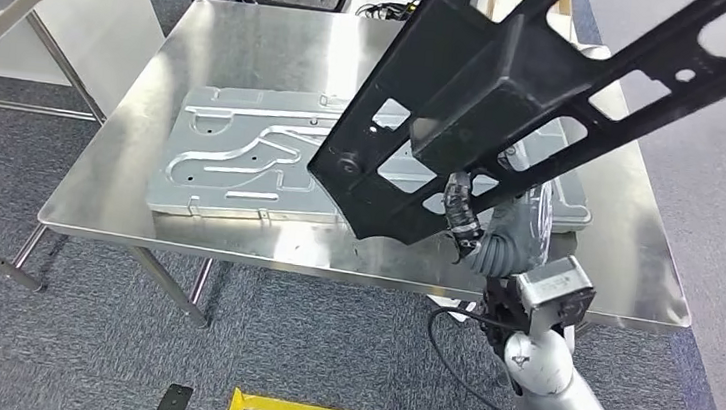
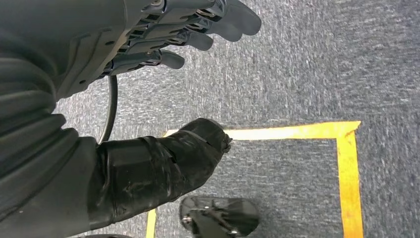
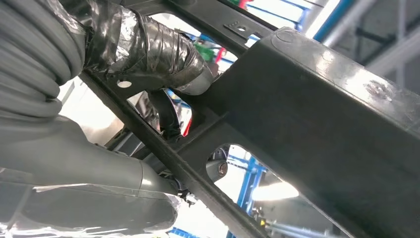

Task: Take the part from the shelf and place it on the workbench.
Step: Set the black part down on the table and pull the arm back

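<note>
Right hand [image 1: 497,228] holds black frame [image 1: 511,89] above workbench's [image 1: 254,44] metal panel [image 1: 243,158]

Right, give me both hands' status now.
Left hand: open, holding nothing, hanging over the carpet.
Right hand: grips the black frame part, held above the workbench.

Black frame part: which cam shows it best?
Head view. It shows much of the black frame part, held by the right hand above the workbench and the stamped metal panel. Right wrist view gives a close look at its bars and cutouts; left wrist view faces the carpet.
</note>
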